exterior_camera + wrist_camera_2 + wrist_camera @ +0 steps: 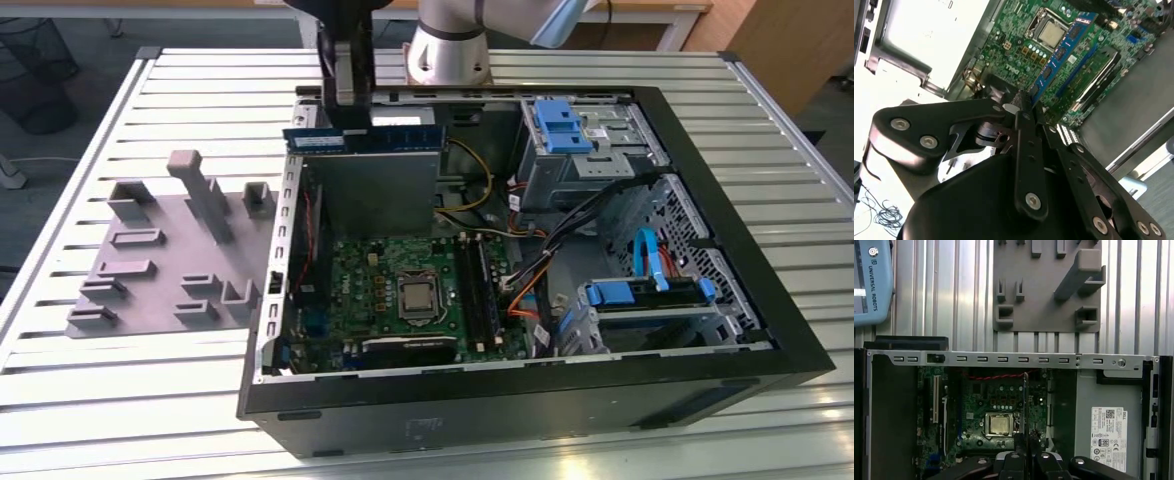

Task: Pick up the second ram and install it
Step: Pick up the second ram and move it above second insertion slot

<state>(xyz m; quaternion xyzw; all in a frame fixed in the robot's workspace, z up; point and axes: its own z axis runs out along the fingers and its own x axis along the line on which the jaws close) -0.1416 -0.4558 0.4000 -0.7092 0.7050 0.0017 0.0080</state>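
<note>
Gripper [350, 122] closed on second ram [387, 138], stick level, clear above open computer case [534, 400]; motherboard [1014, 45] and CPU [1051, 34] below it; grey fixture [147, 260] on slatted table [134, 400] alongside case

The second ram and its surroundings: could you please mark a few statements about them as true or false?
1. The gripper is shut on the second ram. True.
2. The second ram is seated in a motherboard slot. False: it is held in the air above the motherboard.
3. The gray holder lies outside the computer case, on the exterior view's left. True.
4. The computer case is closed. False: it is open, with the motherboard exposed.
</note>
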